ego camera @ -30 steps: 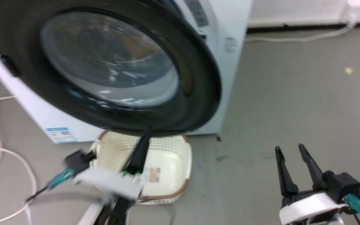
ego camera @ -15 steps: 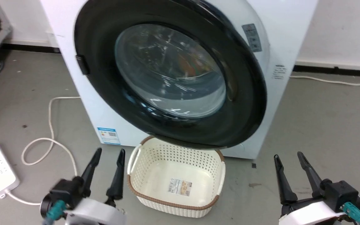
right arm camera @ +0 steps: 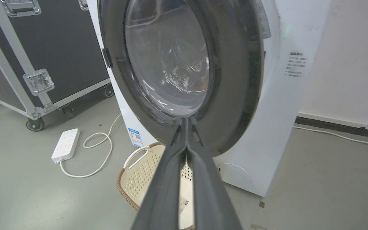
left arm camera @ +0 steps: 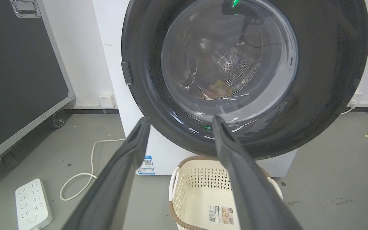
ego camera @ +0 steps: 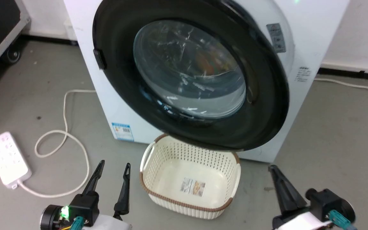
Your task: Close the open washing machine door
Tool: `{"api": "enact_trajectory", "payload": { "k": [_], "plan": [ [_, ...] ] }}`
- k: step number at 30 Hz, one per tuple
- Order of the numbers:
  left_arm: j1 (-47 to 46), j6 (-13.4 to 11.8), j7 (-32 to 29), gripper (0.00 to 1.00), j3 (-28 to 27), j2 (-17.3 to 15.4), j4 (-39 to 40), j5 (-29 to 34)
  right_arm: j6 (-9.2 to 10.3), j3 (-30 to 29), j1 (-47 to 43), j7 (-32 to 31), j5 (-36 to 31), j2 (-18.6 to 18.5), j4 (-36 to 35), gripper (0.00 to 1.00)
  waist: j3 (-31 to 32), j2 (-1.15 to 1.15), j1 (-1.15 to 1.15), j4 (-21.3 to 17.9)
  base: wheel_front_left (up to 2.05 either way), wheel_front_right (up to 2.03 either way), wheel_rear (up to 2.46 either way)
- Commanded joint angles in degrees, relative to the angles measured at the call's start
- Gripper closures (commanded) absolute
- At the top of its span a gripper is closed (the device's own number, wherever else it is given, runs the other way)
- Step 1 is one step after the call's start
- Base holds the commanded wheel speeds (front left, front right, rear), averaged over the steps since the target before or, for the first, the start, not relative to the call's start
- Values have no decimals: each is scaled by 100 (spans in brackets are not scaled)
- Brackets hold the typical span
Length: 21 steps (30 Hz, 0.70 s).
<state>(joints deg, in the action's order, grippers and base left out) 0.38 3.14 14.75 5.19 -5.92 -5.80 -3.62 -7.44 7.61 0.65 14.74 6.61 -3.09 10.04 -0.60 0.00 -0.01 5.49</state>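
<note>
1. The left pincer (ego camera: pixel 114 164), fingers spread and empty, has pulled back off the large round black-rimmed glass door (ego camera: pixel 190 73) and is now low at near left.
2. The right pincer (ego camera: pixel 274 172) has pinched closed on nothing, near right.
3. The door is still slightly ajar on the white front-loading washing machine (ego camera: pixel 311 32); closing is not finished.

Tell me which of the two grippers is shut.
The right gripper: its two fingers are pressed together up to the tips, while the left gripper has its fingers spread apart.
</note>
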Motion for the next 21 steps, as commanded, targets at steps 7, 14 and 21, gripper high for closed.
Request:
{"api": "enact_trajectory", "payload": {
  "k": [7, 14, 21],
  "plan": [
    [-285, 53, 25, 0, 48, 113, -64, 88, -5, 639, 1063, 26, 167, -662, 312, 100, -718, 0, 1, 429, 0, 0, 0],
    [-456, 41, 25, 0, 110, 213, -14, 39, -5, 1087, 2073, 26, 628, -1407, 765, 100, -1059, 0, 1, 745, 0, 0, 0],
    [-642, 51, 25, 0, 218, 275, -30, -50, -5, 919, 3218, -9, 1112, -2076, 1792, 100, -1434, 0, 1, 994, 0, 0, 0]
  ]
}}
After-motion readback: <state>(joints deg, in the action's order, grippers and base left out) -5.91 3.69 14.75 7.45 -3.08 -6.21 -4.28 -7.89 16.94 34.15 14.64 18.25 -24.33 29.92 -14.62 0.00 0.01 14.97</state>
